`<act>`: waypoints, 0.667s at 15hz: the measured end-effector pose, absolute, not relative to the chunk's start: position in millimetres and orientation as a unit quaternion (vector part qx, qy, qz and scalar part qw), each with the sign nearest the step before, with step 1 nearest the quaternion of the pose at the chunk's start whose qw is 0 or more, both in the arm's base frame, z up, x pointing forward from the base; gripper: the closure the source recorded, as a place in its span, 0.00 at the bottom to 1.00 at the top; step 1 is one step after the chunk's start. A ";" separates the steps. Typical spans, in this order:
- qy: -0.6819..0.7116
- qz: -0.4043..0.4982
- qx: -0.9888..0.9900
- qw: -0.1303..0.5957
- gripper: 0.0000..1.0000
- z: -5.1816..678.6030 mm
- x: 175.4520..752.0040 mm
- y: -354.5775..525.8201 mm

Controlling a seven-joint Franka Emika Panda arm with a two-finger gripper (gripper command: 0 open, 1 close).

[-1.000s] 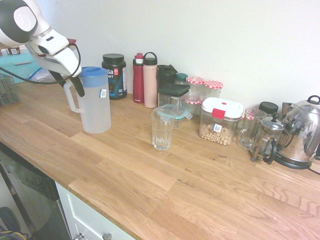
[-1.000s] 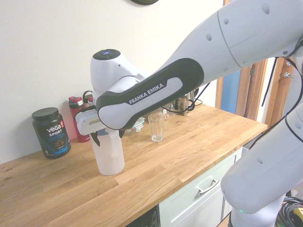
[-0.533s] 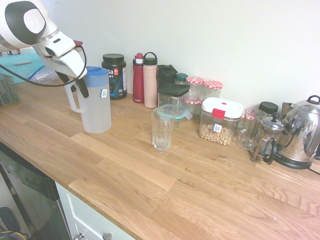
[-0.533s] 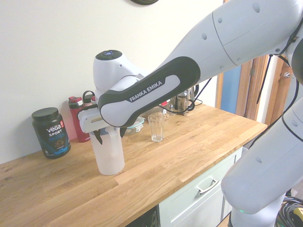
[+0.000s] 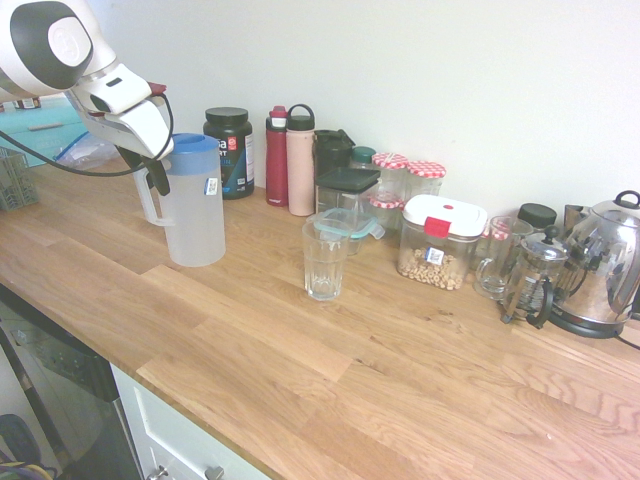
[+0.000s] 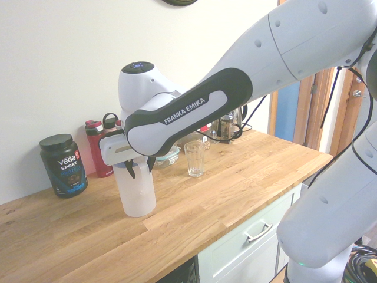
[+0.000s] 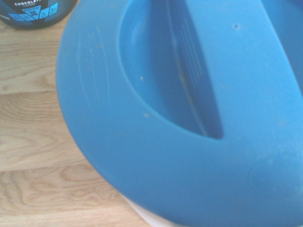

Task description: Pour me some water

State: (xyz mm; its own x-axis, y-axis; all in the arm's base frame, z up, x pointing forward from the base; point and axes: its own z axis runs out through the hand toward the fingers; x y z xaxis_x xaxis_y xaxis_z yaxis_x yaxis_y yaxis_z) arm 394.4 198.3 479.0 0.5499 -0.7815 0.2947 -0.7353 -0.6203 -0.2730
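A tall frosted-white jug (image 5: 195,215) with a blue lid (image 7: 189,118) stands on the wooden counter at the left. The water inside shows through its wall only as a faint cloudiness, and I cannot make out a level. My gripper (image 5: 152,178) reaches down beside the lid, its dark fingers closing in around the top of the jug's handle (image 5: 143,205). In the second exterior view the gripper (image 6: 140,170) sits over the jug (image 6: 138,197). An empty clear glass (image 5: 325,260) stands upright on the counter, a hand's width to the jug's right.
Along the wall stand a black protein tub (image 5: 228,138), red and pink bottles (image 5: 288,158), jars, a lidded food box (image 5: 440,242), a French press (image 5: 535,275) and a steel kettle (image 5: 605,265). The counter's front edge (image 5: 200,400) drops to cabinets.
The gripper has shifted slightly towards the jug and its fingers have narrowed around the handle. The jug has shifted slightly to the right, and the glass stands where it was.
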 end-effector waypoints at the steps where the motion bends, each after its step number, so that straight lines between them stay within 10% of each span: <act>1: 0.433 -0.196 -0.878 0.059 1.00 479.0 394.6 197.2; 10: 0.408 -0.180 -0.894 0.046 1.00 480.7 391.2 190.4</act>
